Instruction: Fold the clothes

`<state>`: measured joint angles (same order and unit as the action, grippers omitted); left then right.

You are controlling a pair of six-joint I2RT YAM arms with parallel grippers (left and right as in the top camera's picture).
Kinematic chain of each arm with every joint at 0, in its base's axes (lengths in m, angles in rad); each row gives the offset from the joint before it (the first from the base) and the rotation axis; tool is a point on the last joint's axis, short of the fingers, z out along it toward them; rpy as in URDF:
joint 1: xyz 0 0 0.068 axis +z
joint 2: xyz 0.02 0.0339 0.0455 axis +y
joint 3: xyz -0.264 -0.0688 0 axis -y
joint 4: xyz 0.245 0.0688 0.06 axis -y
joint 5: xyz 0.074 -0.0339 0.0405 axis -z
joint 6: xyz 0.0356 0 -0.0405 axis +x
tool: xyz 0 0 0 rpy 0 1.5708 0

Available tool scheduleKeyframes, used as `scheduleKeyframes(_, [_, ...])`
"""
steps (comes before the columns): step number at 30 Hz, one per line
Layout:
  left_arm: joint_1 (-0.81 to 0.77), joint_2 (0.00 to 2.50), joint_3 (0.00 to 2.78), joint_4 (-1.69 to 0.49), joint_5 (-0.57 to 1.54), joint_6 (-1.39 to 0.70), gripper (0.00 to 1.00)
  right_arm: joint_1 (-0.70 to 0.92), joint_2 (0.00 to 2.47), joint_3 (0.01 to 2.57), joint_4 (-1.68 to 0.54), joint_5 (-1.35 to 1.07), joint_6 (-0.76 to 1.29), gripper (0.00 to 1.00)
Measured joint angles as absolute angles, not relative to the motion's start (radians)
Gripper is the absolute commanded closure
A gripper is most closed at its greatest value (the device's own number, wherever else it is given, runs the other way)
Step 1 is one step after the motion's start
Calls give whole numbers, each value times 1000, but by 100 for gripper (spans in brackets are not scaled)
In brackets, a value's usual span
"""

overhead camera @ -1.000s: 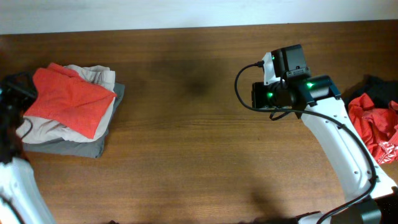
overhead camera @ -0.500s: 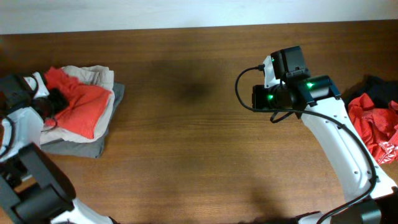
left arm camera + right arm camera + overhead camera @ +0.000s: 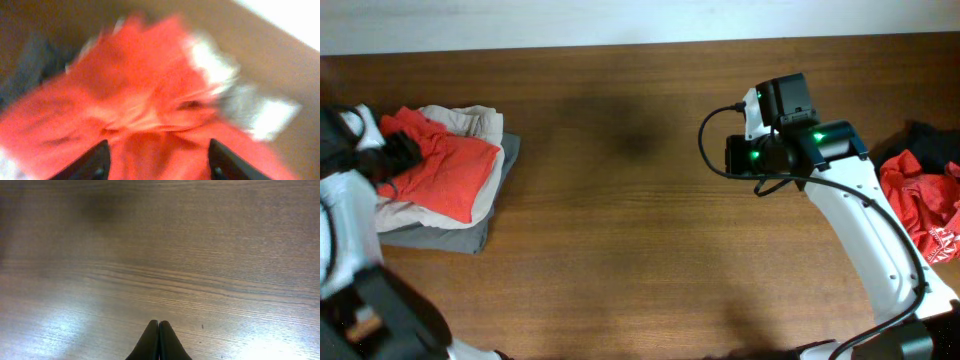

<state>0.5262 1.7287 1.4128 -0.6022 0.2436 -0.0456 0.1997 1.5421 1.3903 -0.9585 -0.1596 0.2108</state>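
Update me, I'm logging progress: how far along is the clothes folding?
Looks done: a grey garment and a beige garment lie folded in a stack at the left. Under way: the orange-red shirt on top, its bunched cloth below the open left gripper. Left: the red shirt and black garment, heaped unfolded at the right edge. The right gripper hangs shut over the table.

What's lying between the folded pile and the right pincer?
Nothing: the overhead view shows only bare wooden table between the folded pile and the shut right pincer; the right wrist view shows bare wood too.
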Motion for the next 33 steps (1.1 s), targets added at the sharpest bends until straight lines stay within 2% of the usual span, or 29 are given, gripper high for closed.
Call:
scheduleKeyframes(2, [526,1635,1442,-631,309,-45,35,181,1542,1391,-963,-163,219,94])
scheduleKeyframes(3, [524,1578,1458,-646,352,-45,35,159,1542,1398,-979,-165,231,83])
scheduleKeyframes(4, [521,1531,1469,-660,388,-44,35,133,1544,1410,-999,-167,241,67])
scheduleKeyframes(5, [514,1485,1477,-678,421,-43,34,109,1545,1424,-1015,-170,252,59])
scheduleKeyframes(6, [500,1433,1485,-707,460,-36,34,64,1548,1457,-1044,-172,271,50])
scheduleKeyframes(8, [463,1375,1490,-753,496,-15,34,-27,1549,1518,-1087,-176,309,43])
scheduleKeyframes(16, [180,1366,1488,-856,546,91,27,-465,1549,1663,-1191,-271,327,35])
scheduleKeyframes(18, [103,1373,1488,-852,539,102,22,-538,1549,1663,-1214,-316,290,32])
scheduleKeyframes(19, [70,1373,1488,-849,531,107,14,-561,1549,1662,-1222,-337,275,30])
scheduleKeyframes(20, [36,1373,1488,-846,522,115,1,-574,1549,1663,-1227,-352,258,26])
scheduleKeyframes(24, [-54,1373,1488,-846,476,120,1,-582,1547,1662,-1230,-400,176,21])
scheduleKeyframes(30, [-87,1354,1487,-850,373,120,1,-516,1462,1662,-1199,-493,38,17])
scheduleKeyframes(31, [-87,1341,1486,-852,341,120,1,-498,1431,1662,-1187,-503,23,1])
scheduleKeyframes(33, [-87,1287,1486,-867,246,120,1,-455,1340,1663,-1166,-528,1,1])
